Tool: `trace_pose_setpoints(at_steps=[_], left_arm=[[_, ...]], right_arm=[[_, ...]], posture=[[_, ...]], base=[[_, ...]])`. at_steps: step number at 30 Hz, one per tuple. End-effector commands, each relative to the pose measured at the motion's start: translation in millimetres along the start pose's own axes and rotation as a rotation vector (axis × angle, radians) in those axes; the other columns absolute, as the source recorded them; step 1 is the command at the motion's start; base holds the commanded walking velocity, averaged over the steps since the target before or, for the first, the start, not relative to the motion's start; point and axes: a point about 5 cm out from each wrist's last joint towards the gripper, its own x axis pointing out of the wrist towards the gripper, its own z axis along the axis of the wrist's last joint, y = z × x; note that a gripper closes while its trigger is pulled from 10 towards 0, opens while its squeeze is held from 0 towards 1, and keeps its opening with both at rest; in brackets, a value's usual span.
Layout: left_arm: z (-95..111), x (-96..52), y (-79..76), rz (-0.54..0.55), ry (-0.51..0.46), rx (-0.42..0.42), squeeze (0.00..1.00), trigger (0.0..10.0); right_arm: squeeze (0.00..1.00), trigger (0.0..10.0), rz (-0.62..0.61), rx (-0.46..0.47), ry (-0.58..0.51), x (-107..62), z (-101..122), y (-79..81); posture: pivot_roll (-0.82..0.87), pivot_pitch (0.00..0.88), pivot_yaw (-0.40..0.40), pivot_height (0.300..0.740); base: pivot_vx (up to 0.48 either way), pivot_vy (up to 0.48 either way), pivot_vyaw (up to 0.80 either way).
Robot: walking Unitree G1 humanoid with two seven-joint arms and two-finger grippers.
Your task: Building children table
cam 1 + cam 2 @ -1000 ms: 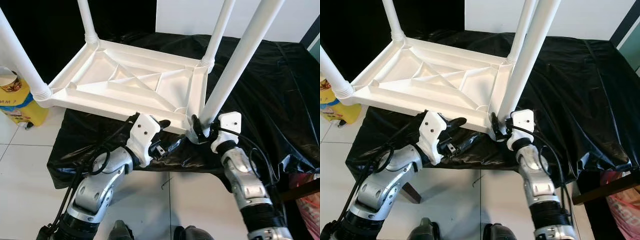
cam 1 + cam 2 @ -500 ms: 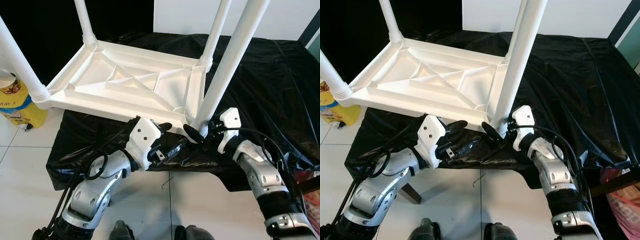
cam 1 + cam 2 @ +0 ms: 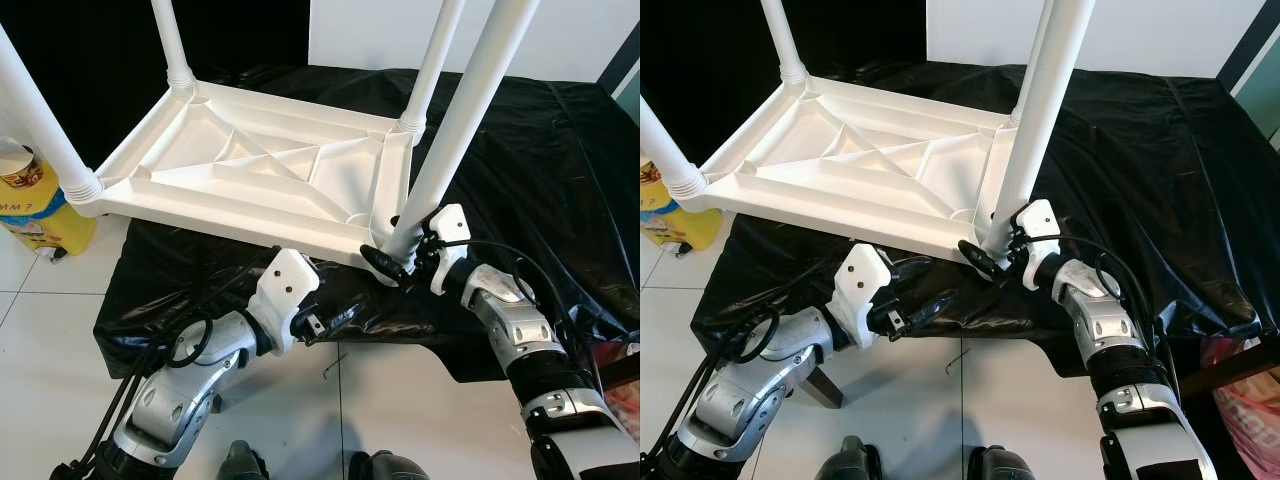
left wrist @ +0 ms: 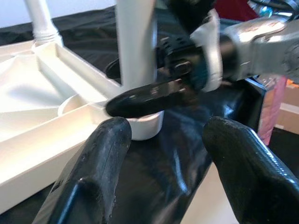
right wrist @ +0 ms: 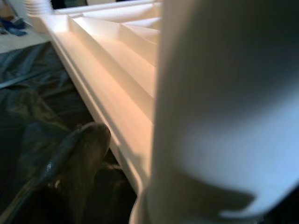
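Turning its wrist at the near right corner of the upturned white children's table (image 3: pixel 270 165), the right claw (image 3: pixel 397 258) now lies almost level, its black fingers (image 3: pixel 380 262) reaching from the robot's right across the foot of the near right leg (image 3: pixel 455 130), where a second ago the same arm rose steeply from below. The left claw (image 3: pixel 335 318) has dropped away from the table's near edge and hangs just under it, against the black sheet (image 3: pixel 540 160) that covers the surface. The leg stands upright in its corner socket, as do the three other legs, so the change reads as one turn in the seating of the last leg rather than a fresh start; the table looks close to complete, still upside down on the sheeted surface. The right claw appears closed on the leg's base, one finger in front of it and the other hidden behind. The left wrist view shows the left claw's two pads (image 4: pixel 100 158) spread wide with nothing between them, aimed at the same corner. The left forearm is bent low and the right elbow is swung out to the robot's right. A yellow container (image 3: pixel 35 205) sits on the tiled floor (image 3: pixel 40 330) to the left.
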Motion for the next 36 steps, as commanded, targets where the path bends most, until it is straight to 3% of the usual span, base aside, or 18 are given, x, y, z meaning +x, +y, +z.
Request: trace_pose_setpoints(at_steps=[1,2,3,4,5,11,16,17,21,22,23,26,27,31,35,36], left_arm=[[0,1.5,-11.2,-0.154,-0.005,-0.002,0.00,10.0],[0,1.5,-11.2,-0.154,-0.005,-0.002,0.00,10.0],[1,1.9,-11.8,-0.155,-0.006,-0.004,0.00,10.0],[1,1.9,-11.8,-0.155,-0.006,-0.004,0.00,10.0],[1,1.9,-12.3,-0.158,-0.003,-0.003,0.00,10.0],[1,0.6,-12.9,-0.159,0.000,0.002,0.00,10.0],[1,0.8,-13.1,-0.160,-0.001,0.000,0.00,10.0],[1,1.4,-13.3,-0.160,-0.003,-0.002,0.00,10.0],[1,2.3,-13.8,-0.160,-0.005,-0.004,0.00,10.0],[1,2.7,-13.4,-0.158,-0.008,-0.007,0.00,10.0],[1,2.7,-13.4,-0.158,-0.008,-0.007,0.00,10.0],[1,4.6,-14.5,-0.152,-0.019,-0.028,0.00,10.0],[1,4.6,-14.5,-0.152,-0.019,-0.028,0.00,10.0],[2,7.3,-13.6,-0.142,-0.032,-0.042,0.00,10.0],[2,7.8,-12.1,-0.135,-0.036,-0.047,0.00,10.0],[2,7.9,-10.9,-0.129,-0.038,-0.052,0.00,10.0]], right_arm=[[0.00,9.4,0.012,-0.019,0.009,7.4,-1,3.2],[0.00,9.4,0.012,-0.019,0.009,7.4,-1,3.2],[0.00,4.9,0.014,-0.024,0.010,11.1,-2,4.5],[0.00,4.9,0.014,-0.024,0.010,11.1,-2,4.5],[0.00,0.0,0.019,-0.028,0.014,11.8,-4,5.6],[0.00,0.0,-0.029,-0.029,0.035,-3.9,-14,-4.3],[0.00,0.0,-0.040,-0.023,0.036,-5.8,-15,-5.5],[0.00,7.5,-0.071,-0.024,0.037,-8.1,-17,-7.1],[0.00,7.5,-0.117,-0.030,0.037,-11.3,-20,-9.8],[0.00,10.0,-0.167,-0.035,0.036,-13.1,-21,-12.3],[0.00,10.0,-0.167,-0.035,0.036,-13.1,-21,-12.3],[0.00,10.0,-0.410,-0.001,0.072,-19.9,-31,-14.4],[0.00,10.0,-0.410,-0.001,0.072,-19.9,-31,-14.4],[0.00,10.0,-0.616,0.067,0.069,-20.4,-37,-6.0],[0.00,10.0,-0.726,0.086,0.060,-19.5,-38,-0.2],[0.00,10.0,-0.825,0.096,0.053,-19.3,-38,4.9]], posture=[[0.08,0.094,-0.086,0.740],[0.08,0.094,-0.086,0.740],[0.08,0.094,-0.086,0.740],[0.08,0.094,-0.086,0.740],[0.08,0.093,-0.087,0.740],[0.08,0.094,-0.083,0.740],[0.08,0.094,-0.083,0.740],[0.07,0.094,-0.077,0.740],[0.07,0.095,-0.076,0.740],[0.06,0.094,-0.074,0.740],[0.06,0.094,-0.074,0.740],[0.05,0.091,-0.061,0.740],[0.05,0.091,-0.061,0.740],[0.03,0.087,-0.050,0.740],[0.02,0.081,-0.041,0.740],[0.02,0.080,-0.041,0.740]], base=[[0.000,0.000,0.00],[0.000,0.000,0.00],[0.000,0.000,0.00],[0.000,0.000,0.00],[0.000,0.000,0.00],[0.000,0.000,0.00],[0.000,0.000,0.00],[0.000,0.000,0.00],[0.000,0.000,0.00],[0.000,0.000,0.00],[0.000,0.000,0.00],[0.000,0.000,0.00],[0.000,0.000,0.00],[0.000,0.000,0.00],[0.000,0.000,0.00],[0.000,0.000,0.00]])
